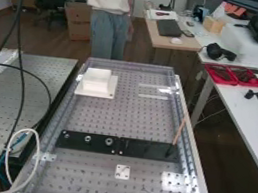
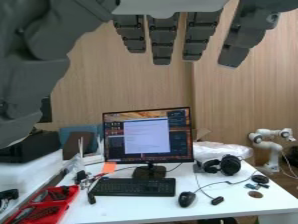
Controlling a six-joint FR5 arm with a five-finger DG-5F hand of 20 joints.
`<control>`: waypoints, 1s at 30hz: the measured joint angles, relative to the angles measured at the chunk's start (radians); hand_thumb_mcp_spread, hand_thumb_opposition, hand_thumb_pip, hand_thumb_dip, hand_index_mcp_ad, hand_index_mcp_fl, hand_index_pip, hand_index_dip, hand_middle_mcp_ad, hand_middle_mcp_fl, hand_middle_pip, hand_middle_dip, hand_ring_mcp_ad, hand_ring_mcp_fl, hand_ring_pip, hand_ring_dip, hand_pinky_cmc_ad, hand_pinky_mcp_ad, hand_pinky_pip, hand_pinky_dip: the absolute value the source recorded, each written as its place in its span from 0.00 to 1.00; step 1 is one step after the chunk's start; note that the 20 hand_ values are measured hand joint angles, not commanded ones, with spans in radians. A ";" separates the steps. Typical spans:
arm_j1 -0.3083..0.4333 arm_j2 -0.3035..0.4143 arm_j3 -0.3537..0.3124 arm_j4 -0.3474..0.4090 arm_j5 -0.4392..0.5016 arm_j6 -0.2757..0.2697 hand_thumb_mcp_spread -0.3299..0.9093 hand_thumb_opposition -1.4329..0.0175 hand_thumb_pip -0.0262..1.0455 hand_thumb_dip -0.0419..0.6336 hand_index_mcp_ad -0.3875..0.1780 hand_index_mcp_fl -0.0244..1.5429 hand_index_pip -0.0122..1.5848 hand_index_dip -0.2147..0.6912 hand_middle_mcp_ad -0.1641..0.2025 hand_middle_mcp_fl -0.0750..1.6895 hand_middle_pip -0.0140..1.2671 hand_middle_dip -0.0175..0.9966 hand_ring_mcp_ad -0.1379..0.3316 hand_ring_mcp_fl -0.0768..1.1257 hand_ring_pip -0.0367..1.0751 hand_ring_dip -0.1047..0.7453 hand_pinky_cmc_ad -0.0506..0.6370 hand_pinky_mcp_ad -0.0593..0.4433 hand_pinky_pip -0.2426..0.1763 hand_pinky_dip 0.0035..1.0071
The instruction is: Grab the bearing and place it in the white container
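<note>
The hand [image 2: 161, 37] is open, fingers extended, while from here I observe three small round parts [image 1: 88, 138] on the black plate [image 1: 74, 145], the one nearest the seam [image 1: 117, 146] probably the bearing [image 1: 109, 141], apart from the white container [image 1: 96, 80].
</note>
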 joint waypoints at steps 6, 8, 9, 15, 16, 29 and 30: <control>-0.002 -0.003 0.005 -0.002 -0.003 -0.003 0.46 0.51 0.39 0.13 0.70 0.03 0.06 0.19 0.65 0.05 0.12 0.17 0.64 0.06 0.12 0.19 0.56 0.71 0.40 0.22; -0.002 -0.003 0.006 -0.004 -0.004 -0.003 0.46 0.51 0.39 0.13 0.70 0.03 0.06 0.19 0.66 0.05 0.12 0.17 0.66 0.06 0.13 0.20 0.55 0.70 0.40 0.22; -0.002 -0.003 0.007 -0.004 -0.004 -0.003 0.46 0.51 0.39 0.13 0.70 0.03 0.06 0.19 0.66 0.05 0.12 0.17 0.66 0.06 0.13 0.20 0.55 0.70 0.40 0.22; -0.001 -0.002 0.010 -0.007 -0.003 -0.003 0.46 0.51 0.40 0.13 0.70 0.03 0.06 0.19 0.65 0.05 0.12 0.17 0.65 0.06 0.13 0.20 0.59 0.70 0.40 0.22; -0.001 -0.002 0.011 -0.008 -0.003 -0.002 0.46 0.51 0.40 0.13 0.70 0.03 0.06 0.19 0.65 0.05 0.12 0.17 0.65 0.06 0.13 0.20 0.58 0.70 0.40 0.22; -0.002 -0.004 0.009 -0.007 -0.002 0.000 0.46 0.50 0.40 0.13 0.70 0.03 0.06 0.18 0.65 0.05 0.12 0.17 0.66 0.06 0.13 0.20 0.60 0.71 0.40 0.22; -0.002 -0.005 0.008 -0.006 -0.003 0.002 0.46 0.50 0.40 0.13 0.70 0.03 0.06 0.18 0.65 0.05 0.12 0.17 0.66 0.06 0.13 0.20 0.60 0.71 0.40 0.22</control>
